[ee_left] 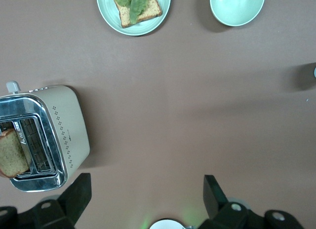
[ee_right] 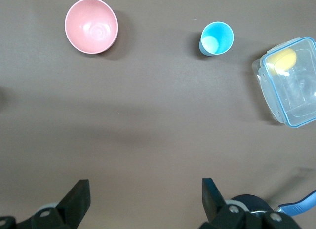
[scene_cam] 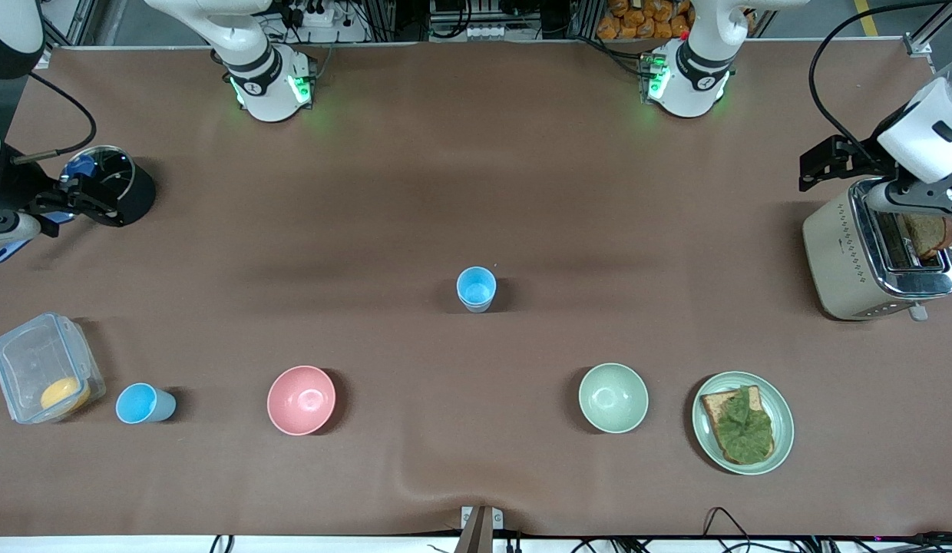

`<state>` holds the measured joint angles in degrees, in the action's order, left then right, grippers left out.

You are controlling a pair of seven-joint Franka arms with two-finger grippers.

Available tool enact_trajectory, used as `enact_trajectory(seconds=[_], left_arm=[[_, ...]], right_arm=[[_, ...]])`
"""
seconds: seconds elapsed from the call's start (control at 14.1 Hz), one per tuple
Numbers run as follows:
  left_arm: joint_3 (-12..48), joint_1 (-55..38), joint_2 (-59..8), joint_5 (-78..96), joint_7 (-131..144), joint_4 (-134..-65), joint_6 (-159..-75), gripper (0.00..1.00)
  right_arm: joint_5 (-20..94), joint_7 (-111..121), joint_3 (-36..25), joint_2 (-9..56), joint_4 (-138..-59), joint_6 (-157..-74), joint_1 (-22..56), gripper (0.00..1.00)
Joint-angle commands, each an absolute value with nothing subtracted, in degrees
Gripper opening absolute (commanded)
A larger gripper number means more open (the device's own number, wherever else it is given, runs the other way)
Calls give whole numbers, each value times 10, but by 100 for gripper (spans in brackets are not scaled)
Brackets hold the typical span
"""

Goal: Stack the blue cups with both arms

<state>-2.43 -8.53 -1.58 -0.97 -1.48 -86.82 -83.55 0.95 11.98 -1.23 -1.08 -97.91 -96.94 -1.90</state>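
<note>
One blue cup (scene_cam: 476, 289) stands upright at the centre of the front frame, alone on the brown table (scene_cam: 414, 192). Its inside is sky blue and its outer wall looks greyer. The other blue cup (scene_cam: 144, 404), sky blue, sits low in the frame toward the right arm's end of the table, between a clear lidded container (scene_cam: 46, 367) and the pink bowl (scene_cam: 301, 399). The two cups are well apart and not stacked.

The pale green bowl (scene_cam: 613, 397) lies in the same low row, beside a plate (scene_cam: 783, 418) of toast with lettuce.

The right gripper (scene_cam: 80, 201) hangs at the frame's edge over a black pot (scene_cam: 134, 192). Its wrist view shows both fingers (ee_right: 79, 197) spread wide, holding nothing. The left gripper (scene_cam: 821, 163) hangs beside the toaster (scene_cam: 837, 253) at the other edge. Its fingers (ee_left: 74, 194) are also parted and it is empty. Both grippers are well away from the cups.
</note>
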Motion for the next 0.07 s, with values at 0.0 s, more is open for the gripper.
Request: enact_trajectory(seconds=[0.0], left_arm=[[-25, -86, -25, -5, -3, -853, -844, 100]], right_arm=[[2, 125, -4, -5, -966, -960, -31, 100]])
